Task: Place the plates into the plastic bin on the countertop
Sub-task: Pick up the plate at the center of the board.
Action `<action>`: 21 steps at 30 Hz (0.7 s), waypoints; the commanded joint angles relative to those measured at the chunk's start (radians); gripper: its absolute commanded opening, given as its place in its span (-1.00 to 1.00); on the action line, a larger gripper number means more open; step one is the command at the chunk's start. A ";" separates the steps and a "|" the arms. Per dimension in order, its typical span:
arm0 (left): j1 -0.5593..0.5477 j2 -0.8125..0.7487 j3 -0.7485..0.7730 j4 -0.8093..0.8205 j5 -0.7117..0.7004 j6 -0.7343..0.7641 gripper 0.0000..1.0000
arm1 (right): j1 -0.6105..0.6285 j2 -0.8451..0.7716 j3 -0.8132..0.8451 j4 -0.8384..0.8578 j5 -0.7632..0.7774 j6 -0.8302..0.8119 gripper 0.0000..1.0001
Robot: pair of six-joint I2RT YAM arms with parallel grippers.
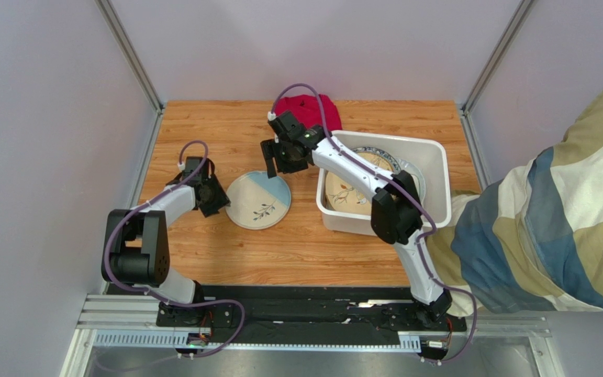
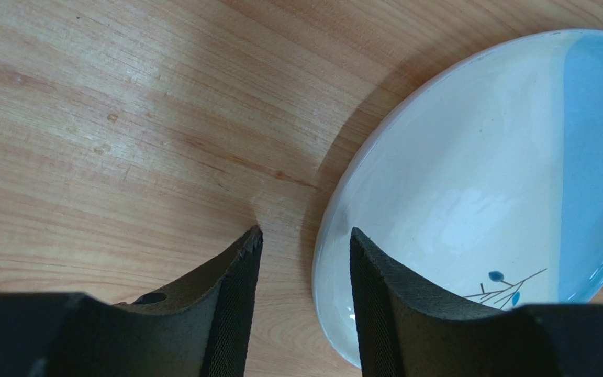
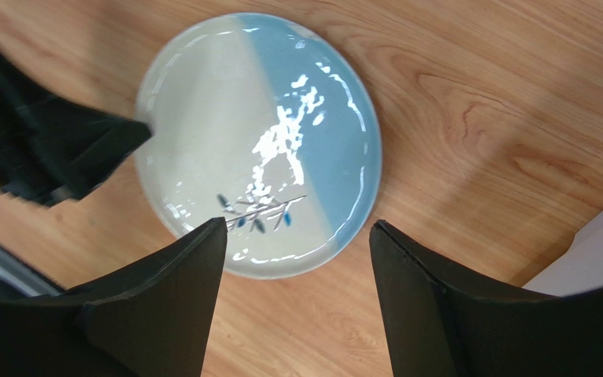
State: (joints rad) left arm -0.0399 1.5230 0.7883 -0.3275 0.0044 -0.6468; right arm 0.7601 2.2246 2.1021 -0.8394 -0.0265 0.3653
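The round cream-and-blue plate with a leaf sprig (image 1: 258,200) lies flat on the light-brown wood-grain countertop (image 1: 281,259), just left of the white rectangular plastic bin (image 1: 340,222), which holds other plates (image 1: 344,192). The left gripper (image 2: 305,233) straddles the plate's left rim, jaws narrowly apart and gripping nothing. The right gripper (image 3: 297,224) hovers above, wide open and empty. Best to keep the outer finger low against the wood, pinch the rim firmly, then lift level to clear the bin's wall
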 commanded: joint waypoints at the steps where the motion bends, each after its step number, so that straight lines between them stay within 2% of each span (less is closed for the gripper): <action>1: -0.005 0.008 0.029 -0.019 0.020 0.019 0.02 | -0.005 0.079 0.111 -0.058 0.118 -0.025 0.37; 5: -0.008 0.008 0.031 -0.013 0.037 0.021 0.00 | -0.021 0.131 0.108 -0.056 0.151 -0.029 0.22; 12: -0.008 0.014 0.035 -0.007 0.057 0.024 -0.06 | -0.039 0.182 0.104 -0.018 0.105 -0.077 0.04; 21: -0.020 0.037 0.061 -0.016 0.075 0.036 -0.08 | -0.058 0.214 0.061 0.032 0.004 -0.097 -0.03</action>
State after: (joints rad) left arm -0.0483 1.5486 0.8097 -0.3336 0.0605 -0.6361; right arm 0.7101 2.4279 2.1605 -0.8688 0.0463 0.2924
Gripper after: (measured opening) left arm 0.464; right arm 0.494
